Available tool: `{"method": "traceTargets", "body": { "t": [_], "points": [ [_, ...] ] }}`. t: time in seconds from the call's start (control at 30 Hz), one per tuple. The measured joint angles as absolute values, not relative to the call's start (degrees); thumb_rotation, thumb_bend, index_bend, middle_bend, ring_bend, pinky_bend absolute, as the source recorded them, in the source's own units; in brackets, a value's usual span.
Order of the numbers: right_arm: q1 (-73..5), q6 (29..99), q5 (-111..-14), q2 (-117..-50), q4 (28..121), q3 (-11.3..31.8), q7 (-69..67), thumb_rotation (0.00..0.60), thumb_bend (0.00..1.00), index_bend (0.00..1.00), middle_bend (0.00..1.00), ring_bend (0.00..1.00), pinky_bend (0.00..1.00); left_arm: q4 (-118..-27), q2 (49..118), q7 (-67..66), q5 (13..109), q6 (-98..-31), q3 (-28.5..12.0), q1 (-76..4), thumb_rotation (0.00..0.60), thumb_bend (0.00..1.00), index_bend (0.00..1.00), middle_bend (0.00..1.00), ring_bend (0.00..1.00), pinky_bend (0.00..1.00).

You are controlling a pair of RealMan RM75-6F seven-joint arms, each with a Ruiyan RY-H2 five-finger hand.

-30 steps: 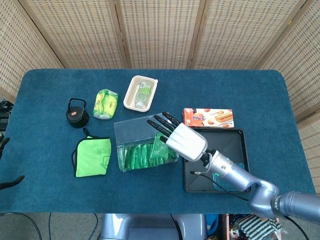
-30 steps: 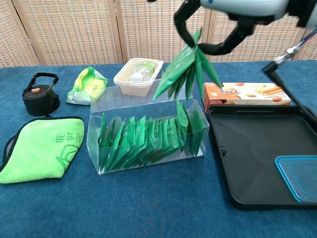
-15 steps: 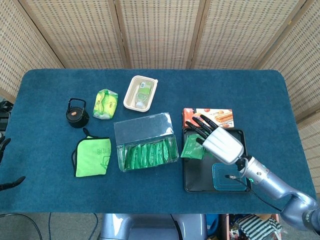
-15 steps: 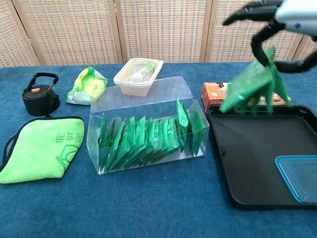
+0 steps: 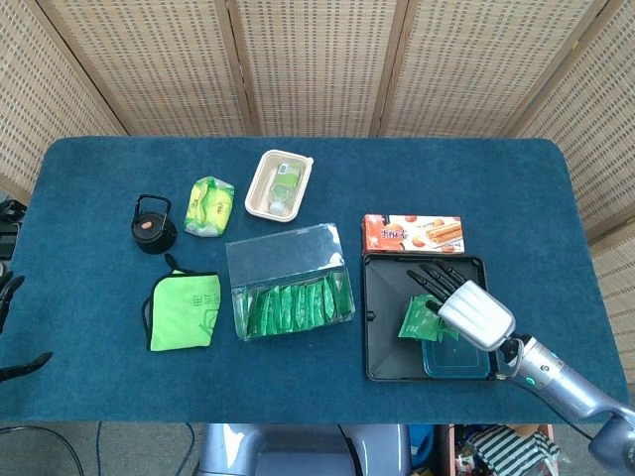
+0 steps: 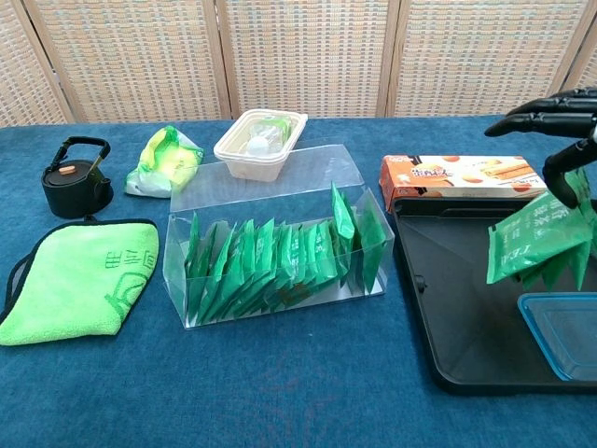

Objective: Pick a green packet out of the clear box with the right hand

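Right hand (image 5: 474,309) over the black tray (image 5: 387,342), arm entering from 4 o'clock in the head view. Fingers (image 6: 546,107) spread toward 10 o'clock, thumb curled down. Hand is grasping a bunch of green packets (image 6: 539,245), more than one by the look of the fanned lower edges in the chest view.

Packets hang below the hand, long axis running down and slightly toward 7 o'clock in the chest view; clear of the tray floor as far as I can judge. In the head view they show at 9 o'clock of the palm, just beside the blue-lidded container (image 5: 454,359) in the tray's near right corner.

Clear box (image 5: 290,283) lies well apart at 9 o'clock of the hand, the remaining green packets standing in a row inside it. Biscuit carton (image 5: 412,233) at 12 o'clock of the tray.

Left hand's fingers seen at the left edge of the head view.

Judgement: packets are out of the box; what is left turns on lowering straight down, since the tray sits directly beneath the hanging bunch.
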State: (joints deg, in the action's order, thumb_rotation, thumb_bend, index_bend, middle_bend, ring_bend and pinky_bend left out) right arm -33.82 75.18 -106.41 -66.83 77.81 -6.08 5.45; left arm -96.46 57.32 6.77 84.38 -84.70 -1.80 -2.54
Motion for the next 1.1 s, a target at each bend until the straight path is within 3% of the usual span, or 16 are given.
{"method": "traceTargets", "body": {
  "t": [0.07, 0.17, 0.4, 0.57, 0.7, 0.9, 1.1],
  "points": [
    [-33.51, 75.16, -106.1, -66.62, 78.4, -5.98, 5.69, 0.6, 0.24, 0.09, 0.02, 0.01, 0.17, -96.53, 57.31, 6.72, 84.5, -84.88, -1.77, -2.46, 0.6, 0.13, 0.0, 0.0, 0.0, 0.0],
    [-32.95, 75.11, -105.0, -65.97, 80.46, -5.46, 6.79, 0.6, 0.16, 0.0, 0.0, 0.0, 0.17, -96.63, 57.27, 6.73, 84.68, -85.18, -1.73, -2.34, 0.6, 0.13, 0.0, 0.0, 0.0, 0.0],
    [-30.51, 78.82, -102.29, -63.18, 85.94, -2.74, 8.6, 0.6, 0.14, 0.0, 0.0, 0.0, 0.16, -96.6, 57.13, 7.07, 85.04, -85.49, -1.65, -2.22, 0.6, 0.13, 0.0, 0.0, 0.0, 0.0],
    [-26.48, 84.56, -99.33, -60.93, 91.22, -1.45, 6.29, 0.6, 0.02, 0.0, 0.0, 0.0, 0.05, -96.41, 57.22, 6.99, 84.99, -86.12, -1.84, -2.04, 0.6, 0.13, 0.0, 0.0, 0.0, 0.0],
    [-21.14, 88.37, -95.96, -59.72, 95.8, -1.5, 5.39, 0.6, 0.0, 0.0, 0.0, 0.0, 0.0, -96.33, 57.47, 6.59, 85.29, -87.23, -1.97, -1.69, 0.6, 0.13, 0.0, 0.0, 0.0, 0.0],
    [-12.53, 94.69, -90.54, -61.8, 96.08, -1.82, 3.03, 0.6, 0.0, 0.0, 0.0, 0.0, 0.0, -96.0, 58.04, 5.28, 86.26, -88.73, -1.98, -1.27, 0.6, 0.13, 0.0, 0.0, 0.0, 0.0],
    [-8.76, 97.43, -88.99, -64.54, 92.92, -1.13, 0.25, 0.6, 0.0, 0.0, 0.0, 0.0, 0.0, -95.98, 58.52, 4.26, 86.34, -90.05, -2.21, -0.71, 0.6, 0.13, 0.0, 0.0, 0.0, 0.0]
  ]
}}
